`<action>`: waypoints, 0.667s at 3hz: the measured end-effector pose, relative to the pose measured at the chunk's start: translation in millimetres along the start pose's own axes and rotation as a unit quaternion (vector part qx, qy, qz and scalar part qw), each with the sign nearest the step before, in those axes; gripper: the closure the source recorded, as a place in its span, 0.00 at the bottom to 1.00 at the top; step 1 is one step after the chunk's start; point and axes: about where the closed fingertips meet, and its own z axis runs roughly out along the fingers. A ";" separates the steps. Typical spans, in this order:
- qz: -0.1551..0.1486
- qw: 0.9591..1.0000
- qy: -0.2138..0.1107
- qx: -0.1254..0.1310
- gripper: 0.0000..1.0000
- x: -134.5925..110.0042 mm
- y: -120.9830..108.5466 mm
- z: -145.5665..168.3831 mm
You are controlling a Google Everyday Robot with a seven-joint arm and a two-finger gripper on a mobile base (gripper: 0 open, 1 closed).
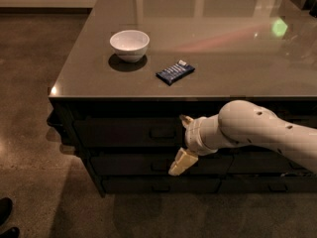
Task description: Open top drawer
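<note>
The top drawer (124,132) is a wide dark front just under the countertop and looks closed. Its small loop handle (162,132) sits at the centre of the front. My gripper (182,142) is on a white arm that comes in from the right, in front of the drawer stack and just right of the handle. It is open, with one tan finger (185,119) above handle height and the other finger (180,162) below it, over the second drawer. It holds nothing. I cannot tell whether it touches the handle.
A white bowl (129,43) and a blue snack packet (175,72) lie on the glossy countertop (233,58). Two shallower drawers (133,165) sit below the top one. A neighbouring stack (257,165) is behind my arm. A dark shoe (5,217) is at the lower left on the floor.
</note>
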 end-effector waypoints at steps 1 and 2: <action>-0.002 1.000 0.000 0.000 0.00 0.0 -2.9 5.7; 0.006 1.000 0.000 -0.005 0.00 8.7 -8.1 20.9</action>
